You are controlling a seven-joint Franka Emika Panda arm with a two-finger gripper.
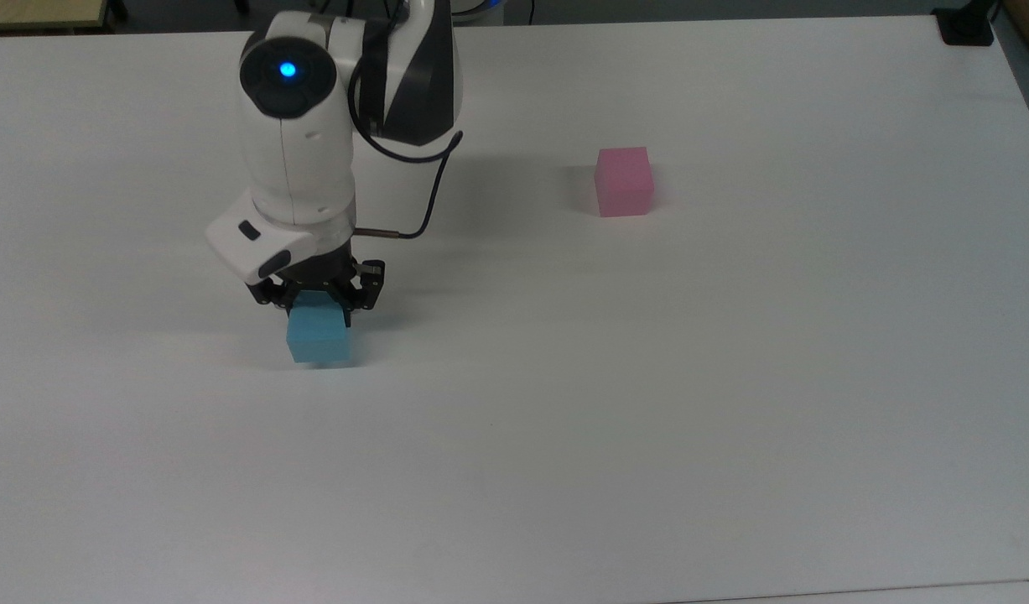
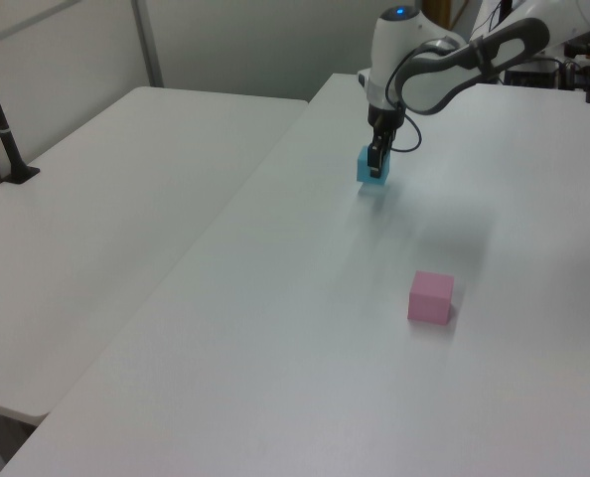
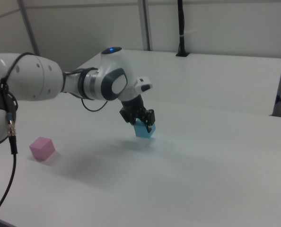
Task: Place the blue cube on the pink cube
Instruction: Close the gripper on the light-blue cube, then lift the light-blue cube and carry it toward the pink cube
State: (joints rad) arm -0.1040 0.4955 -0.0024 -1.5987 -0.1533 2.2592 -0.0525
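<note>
My end effector [image 1: 316,299] grips the blue cube [image 1: 317,338] just above the counter [image 1: 648,419], well apart from the pink cube [image 1: 624,181]. The soft foam could slip or twist in transit, landing crooked.

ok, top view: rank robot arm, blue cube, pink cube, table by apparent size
1. Table, by far.
2. Robot arm.
3. Blue cube and pink cube: they look about alike. The blue one is lifted in the hand and so nearer the camera; I won't rank them.
</note>
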